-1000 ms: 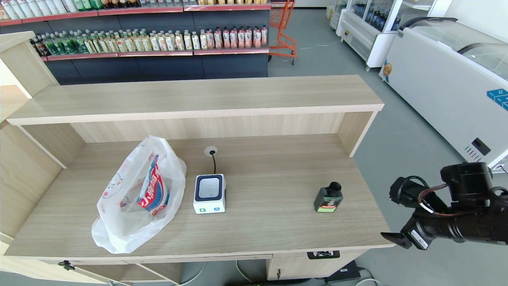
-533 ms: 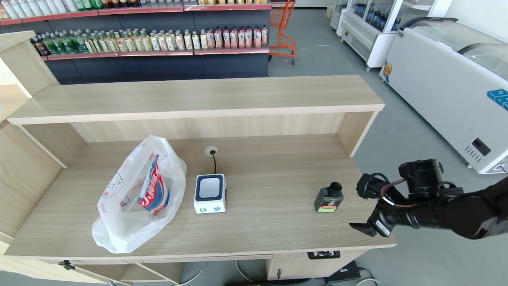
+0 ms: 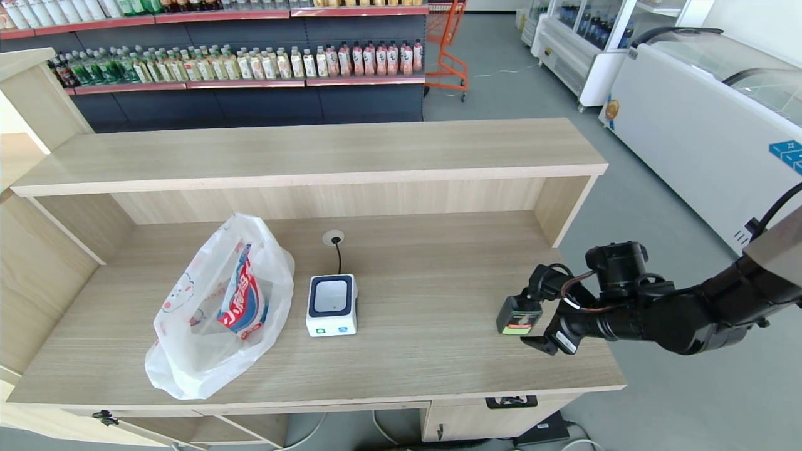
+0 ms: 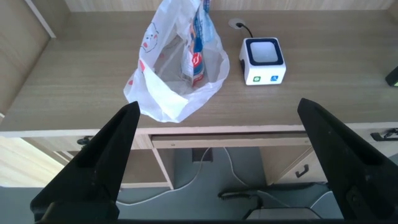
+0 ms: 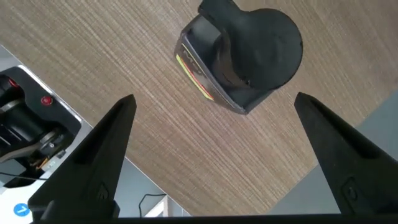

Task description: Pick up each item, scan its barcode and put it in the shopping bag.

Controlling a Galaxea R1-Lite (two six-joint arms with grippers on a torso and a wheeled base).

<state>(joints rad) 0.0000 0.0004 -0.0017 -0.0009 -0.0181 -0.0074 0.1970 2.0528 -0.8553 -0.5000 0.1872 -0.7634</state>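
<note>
Wooden counter [image 3: 438, 363]: right claw [image 3: 534, 310] gapes wide just beside dark bottle [image 3: 517, 313]; scanner [image 3: 331, 305] and shopping bag [image 3: 188, 351] stand close together.

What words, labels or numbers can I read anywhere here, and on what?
Packet in the shopping bag: large white characters, too blurred to read.
Small bottle: label stripe, too small to read.
Scanner: two small icons, no legible words.
So nothing can be quoted.
</note>
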